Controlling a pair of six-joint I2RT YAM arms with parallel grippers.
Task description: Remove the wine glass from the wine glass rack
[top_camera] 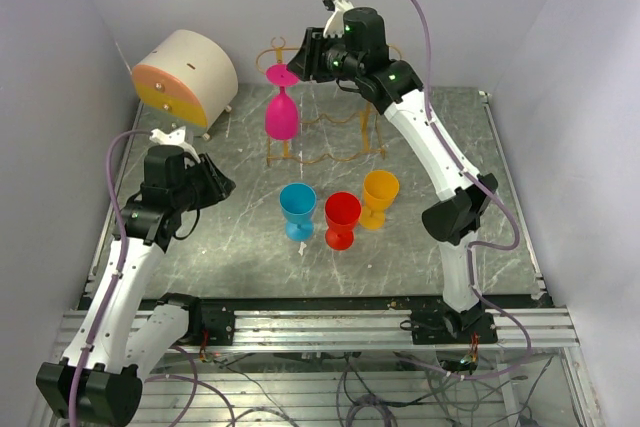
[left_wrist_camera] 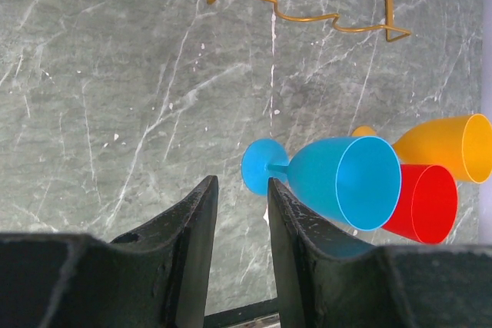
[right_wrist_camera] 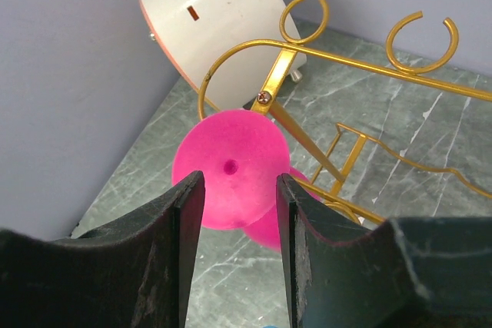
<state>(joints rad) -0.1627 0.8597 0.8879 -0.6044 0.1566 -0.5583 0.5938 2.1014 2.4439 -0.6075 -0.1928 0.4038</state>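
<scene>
target: pink wine glass hangs foot-up, bowl down, at the 9 o'clock end of the wine glass rack
right claw: half-open, empty, at 1 o'clock of the foot and lined up on the disc; no contact that I can see
left claw: half-open, empty, over bare table beside the blue glass
step: get the grip before any pull
how: centre the jaws on the foot, close gently, draw the stem out along the rail opening, keep it level
seating: can't tell how the foot sits on the rail, so go slow
risk: thin wire rack likely drags; drawer box at 10 o'clock limits the exit
</scene>
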